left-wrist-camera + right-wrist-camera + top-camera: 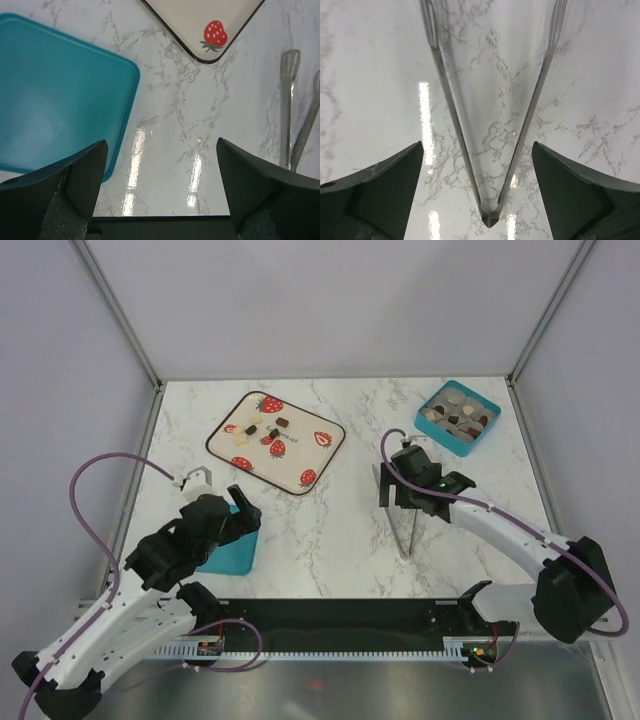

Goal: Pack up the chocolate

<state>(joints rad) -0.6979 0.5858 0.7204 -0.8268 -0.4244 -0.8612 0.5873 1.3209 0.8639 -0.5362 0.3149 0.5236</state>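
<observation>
Beneath the right gripper [475, 150], jaws wide and empty, slim steel tongs [451, 110] lie on the white marble tabletop [600, 75]; gripping both arms squarely should serve, with small brown-and-cream chocolate pieces [283, 423] lying on the strawberry-print tray [298, 455].

A robot lab test cell: plain grey panels [330, 300] in aluminium framing [119, 315] around a marble-patterned table [330, 530].

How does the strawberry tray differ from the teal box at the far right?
Look: the tray is cream with a dark rim and strawberry prints; the teal box is plain teal.
Shape: the tray is flat and larger; the box is smaller, with raised walls.
Load: chocolate pieces lie scattered on the tray, but crowd the box.
Shared: both hold chocolate and sit skewed to the table edge.
</observation>
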